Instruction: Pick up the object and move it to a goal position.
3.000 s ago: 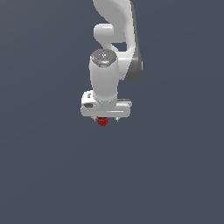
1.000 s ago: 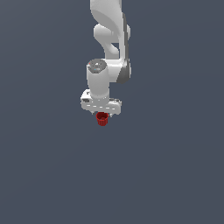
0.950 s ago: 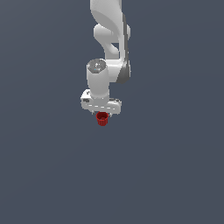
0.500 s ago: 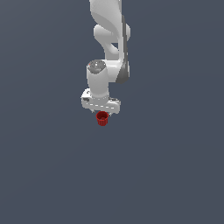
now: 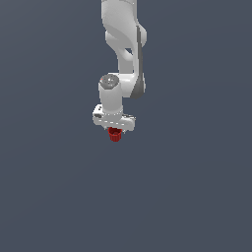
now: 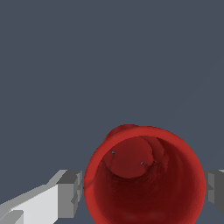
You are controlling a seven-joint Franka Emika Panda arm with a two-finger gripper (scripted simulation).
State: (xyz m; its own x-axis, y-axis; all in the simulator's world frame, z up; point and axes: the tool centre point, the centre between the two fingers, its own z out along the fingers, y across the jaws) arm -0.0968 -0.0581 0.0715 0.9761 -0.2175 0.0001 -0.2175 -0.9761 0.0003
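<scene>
Hand (image 5: 114,131) open around red cup (image 6: 144,179) — small gap on both sides.

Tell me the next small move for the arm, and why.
Probably keep lowering the open hand around the cup, then close the fingers. The red cup sits between the end effector fingers, which flank its rim on both sides, and it stands unheld under the hand in the exterior view. No goal marker is visible.

Arm comes down from top of exterior view, elbow bent toward that view's right, wrist vertical, hand (image 5: 114,131) pointing straight down. Fingers (image 6: 70,193) open on both sides of the object (image 5: 115,135), which sticks out below the white hand body
</scene>
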